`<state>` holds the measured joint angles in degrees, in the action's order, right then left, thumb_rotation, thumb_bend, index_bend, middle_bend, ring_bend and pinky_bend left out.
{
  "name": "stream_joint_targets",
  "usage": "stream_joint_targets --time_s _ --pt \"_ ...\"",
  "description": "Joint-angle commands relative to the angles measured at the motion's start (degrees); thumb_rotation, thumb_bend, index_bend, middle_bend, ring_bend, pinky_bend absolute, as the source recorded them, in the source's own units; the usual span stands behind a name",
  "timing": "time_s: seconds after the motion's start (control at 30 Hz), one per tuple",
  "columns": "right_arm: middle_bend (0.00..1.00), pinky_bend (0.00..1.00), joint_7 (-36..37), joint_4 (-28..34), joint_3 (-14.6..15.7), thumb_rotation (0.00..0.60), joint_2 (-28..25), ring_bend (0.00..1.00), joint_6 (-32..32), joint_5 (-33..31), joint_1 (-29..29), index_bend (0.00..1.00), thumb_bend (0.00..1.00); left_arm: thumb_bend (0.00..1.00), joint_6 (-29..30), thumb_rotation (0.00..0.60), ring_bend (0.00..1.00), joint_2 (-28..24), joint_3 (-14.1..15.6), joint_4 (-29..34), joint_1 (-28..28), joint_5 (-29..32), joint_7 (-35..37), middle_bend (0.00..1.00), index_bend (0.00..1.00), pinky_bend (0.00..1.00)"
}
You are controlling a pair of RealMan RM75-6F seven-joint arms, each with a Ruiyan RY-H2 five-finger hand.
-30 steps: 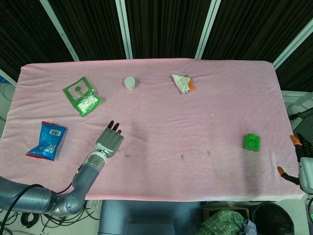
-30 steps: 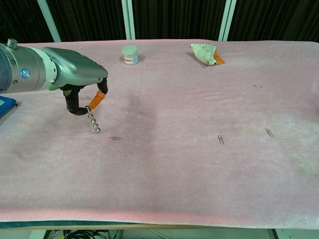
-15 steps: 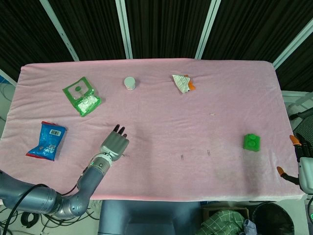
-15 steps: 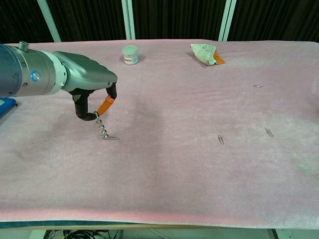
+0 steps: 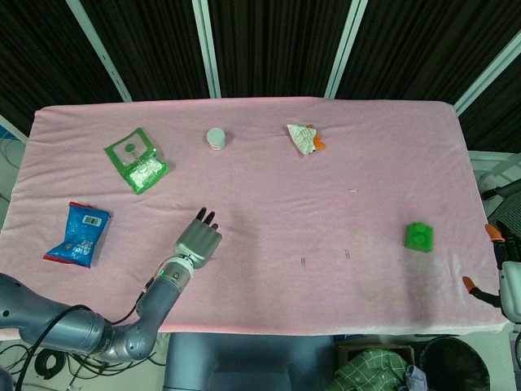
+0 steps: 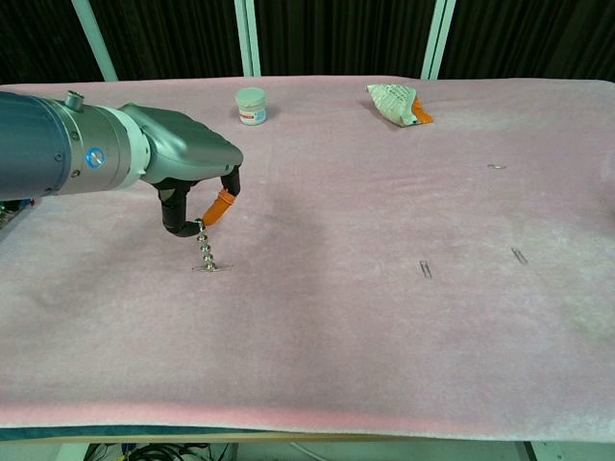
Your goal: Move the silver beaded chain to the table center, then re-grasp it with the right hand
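Observation:
My left hand (image 6: 187, 168) pinches the top of the silver beaded chain (image 6: 205, 253) between an orange-tipped finger and the thumb. The chain hangs straight down and its lower end touches a paperclip on the pink cloth. In the head view the left hand (image 5: 199, 240) covers the chain, left of the table's middle. My right hand (image 5: 498, 269) shows only at the right edge of the head view, off the table; its fingers are in view, but the hand behind them is cut off by the frame.
A white jar (image 5: 216, 138), a crumpled wrapper (image 5: 304, 138), a green packet (image 5: 136, 160) and a blue packet (image 5: 79, 234) lie on the pink table (image 5: 269, 204). A green block (image 5: 418, 236) sits at the right. Paperclips (image 6: 424, 269) are scattered near the middle.
My left hand has carried the hanging chain to the right, toward the table's middle. The chain's lower end now reaches the paperclip. The right hand has stayed put.

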<state>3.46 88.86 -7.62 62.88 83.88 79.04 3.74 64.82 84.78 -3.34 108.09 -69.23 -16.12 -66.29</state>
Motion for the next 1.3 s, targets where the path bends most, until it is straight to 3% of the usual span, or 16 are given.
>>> stream_joint_targets --time_s 0.03,0.27,0.47,0.8,1.3 --pt "0.00 0.22 0.2 0.0 0.0 0.600 -0.1 0.08 0.1 0.0 0.0 0.00 0.14 0.42 1.0 0.600 0.00 -0.7 0.0 0.5 0.1 -1.6 0.6 0.25 0.64 0.00" --pt "0.00 0.22 0.1 0.0 0.0 0.600 -0.1 0.08 -0.1 0.0 0.0 0.00 0.14 0.43 0.2 0.600 0.00 -2.4 -1.5 -0.6 1.6 -4.3 5.9 0.24 0.64 0.00" --pt "0.00 0.22 -0.3 -0.1 0.1 0.600 0.1 0.08 -0.3 -0.2 0.1 0.00 0.14 0.43 -3.5 0.600 0.00 -2.6 -5.2 -4.1 3.7 -6.4 15.2 0.25 0.64 0.00" --pt "0.00 0.22 -0.2 -0.3 0.0 0.600 0.2 0.08 -0.7 -0.6 0.1 0.00 0.14 0.44 -7.5 0.600 0.00 0.6 -9.2 -10.9 3.9 -10.8 23.6 0.25 0.65 0.00" --pt "0.00 0.22 0.7 -0.3 -0.1 0.600 -0.2 0.08 -0.5 -0.5 0.0 0.00 0.14 0.44 -9.2 0.600 0.00 6.1 -11.1 -15.9 -0.7 -7.3 22.9 0.25 0.65 0.00"
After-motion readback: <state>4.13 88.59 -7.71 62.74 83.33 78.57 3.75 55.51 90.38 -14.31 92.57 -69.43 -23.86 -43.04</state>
